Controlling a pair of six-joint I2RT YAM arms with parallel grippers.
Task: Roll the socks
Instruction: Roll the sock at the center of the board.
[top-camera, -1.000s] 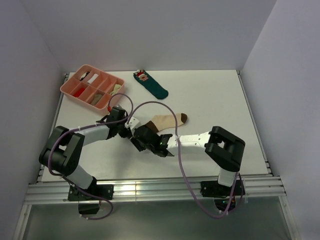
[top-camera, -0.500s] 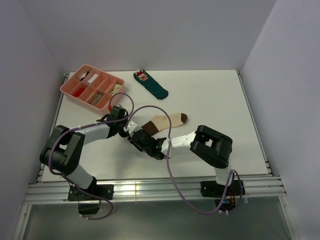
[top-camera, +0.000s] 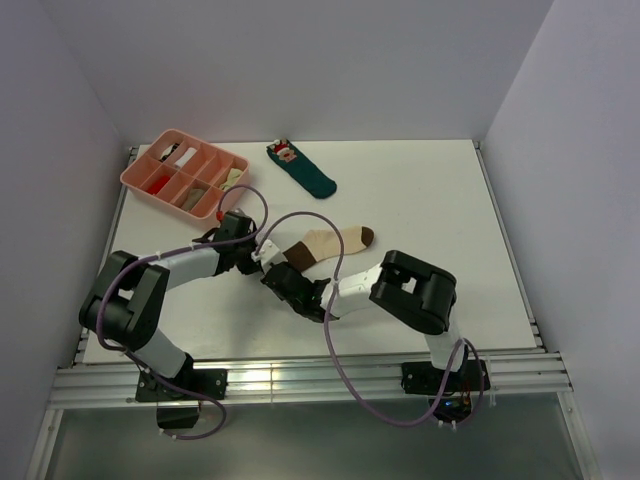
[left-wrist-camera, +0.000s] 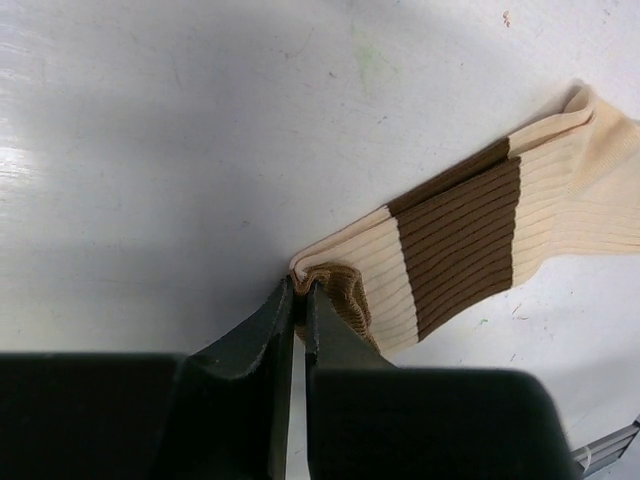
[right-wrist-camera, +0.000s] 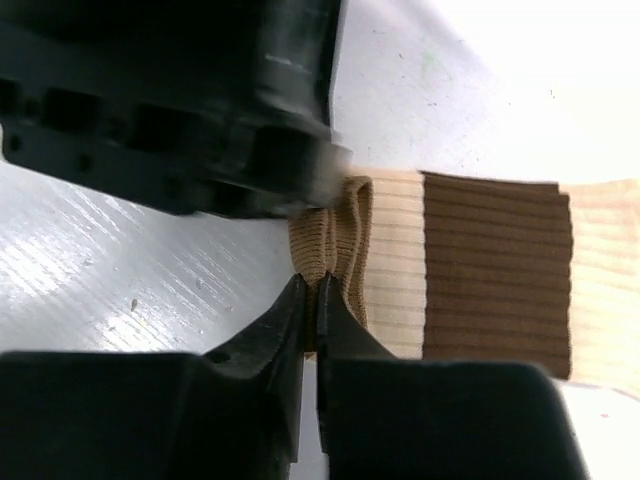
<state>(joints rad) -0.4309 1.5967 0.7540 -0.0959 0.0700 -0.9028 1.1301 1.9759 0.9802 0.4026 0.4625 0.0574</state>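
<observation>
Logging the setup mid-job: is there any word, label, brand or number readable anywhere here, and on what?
No text can be read in any view.
The socks: bands and ribbing only, no print.
The teal sock: a red-and-white figure, no legible letters.
Items in the pink tray: too small to tell whether any bears a label.

Tray (top-camera: 128, 180) contents indistinct; far end of banded sock (left-wrist-camera: 460, 230) beyond both wrist views.

No legible text, label, brand or number anywhere.
</observation>
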